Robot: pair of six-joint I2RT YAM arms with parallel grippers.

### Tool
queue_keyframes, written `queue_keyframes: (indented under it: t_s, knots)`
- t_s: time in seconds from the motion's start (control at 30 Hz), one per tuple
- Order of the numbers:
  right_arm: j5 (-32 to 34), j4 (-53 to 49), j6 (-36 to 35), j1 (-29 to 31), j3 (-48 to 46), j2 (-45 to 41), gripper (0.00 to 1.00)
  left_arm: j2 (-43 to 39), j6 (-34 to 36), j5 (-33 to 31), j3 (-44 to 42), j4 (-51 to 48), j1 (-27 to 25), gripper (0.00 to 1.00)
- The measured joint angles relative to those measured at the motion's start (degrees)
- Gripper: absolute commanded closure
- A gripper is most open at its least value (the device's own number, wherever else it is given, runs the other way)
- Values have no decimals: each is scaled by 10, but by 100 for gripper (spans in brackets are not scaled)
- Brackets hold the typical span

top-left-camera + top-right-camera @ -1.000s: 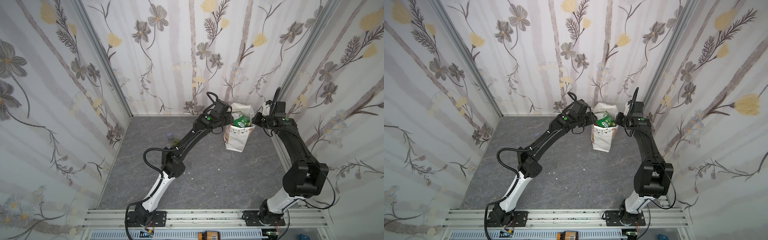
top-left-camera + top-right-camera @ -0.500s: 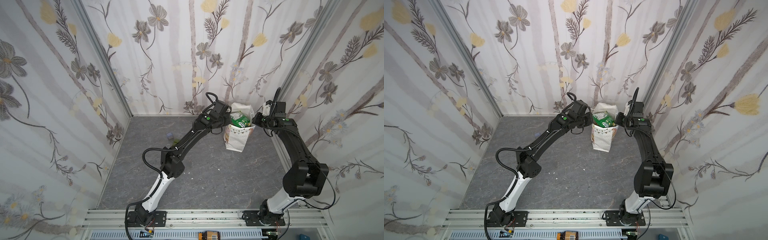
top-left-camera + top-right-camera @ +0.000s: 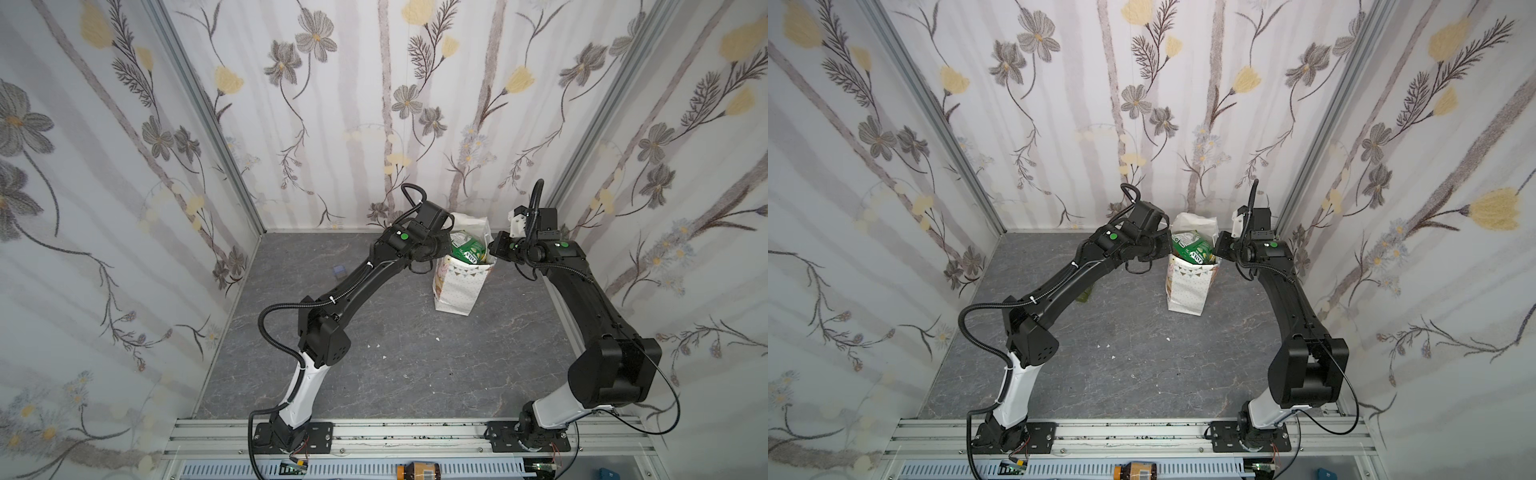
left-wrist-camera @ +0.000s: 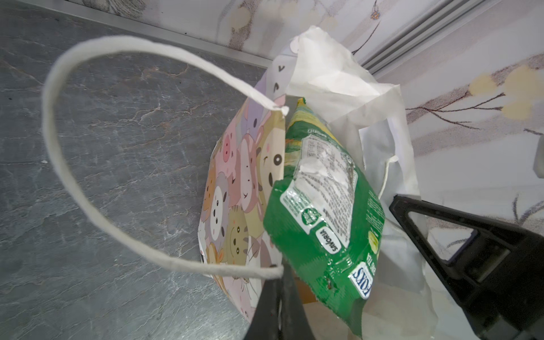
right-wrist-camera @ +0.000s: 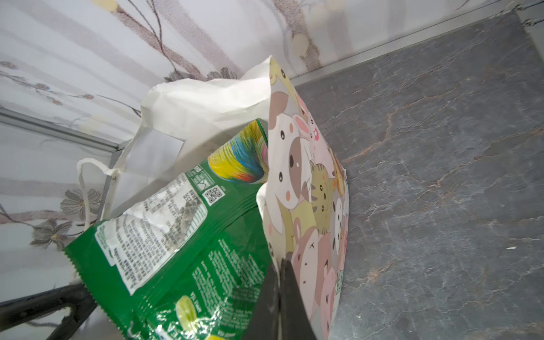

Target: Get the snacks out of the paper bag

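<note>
The paper bag (image 3: 457, 291) (image 3: 1187, 291) stands upright near the back wall, its mouth open. A green snack packet (image 3: 468, 247) (image 3: 1192, 249) lettered FOX'S pokes out of the top; other snacks are hidden inside. My left gripper (image 3: 446, 249) (image 4: 281, 282) is shut on the bag's left rim (image 4: 235, 191), beside the cord handle (image 4: 59, 147). On the opposite rim (image 5: 303, 191), my right gripper (image 3: 494, 249) (image 5: 279, 282) is also shut. The packet (image 4: 323, 220) (image 5: 176, 250) lies between the two grippers, and neither holds it.
A small blue cube (image 3: 340, 271) lies on the grey floor at the back left. Small green blocks (image 3: 1084, 296) show under the left arm. White scraps (image 3: 376, 345) dot the middle. Flowered walls close in on three sides, and a metal rail (image 3: 415, 432) runs along the front.
The left gripper's jaws have closed onto the bag's left rim. The right gripper stayed shut on the right rim, and both arms and the bag moved toward the front left.
</note>
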Motion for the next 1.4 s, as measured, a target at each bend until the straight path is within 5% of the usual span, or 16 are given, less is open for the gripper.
queue_keyframes:
  t_s: [0.33, 0.63, 0.97, 1.2, 1.4]
  knots:
    - [-2, 27, 53, 118, -85, -78, 100, -241, -15, -43, -320, 59, -1, 100]
    - [11, 70, 101, 224, -123, -104, 100, -419, -36, -78, -510, 73, -6, 100]
    - [35, 82, 131, 300, -139, -115, 90, -529, -44, -113, -601, 70, -7, 100]
    - [38, 126, 145, 310, -145, -115, 76, -539, -47, -124, -614, 77, -6, 74]
    - [56, 126, 145, 310, -136, -131, 59, -559, -43, -137, -612, 77, -6, 67]
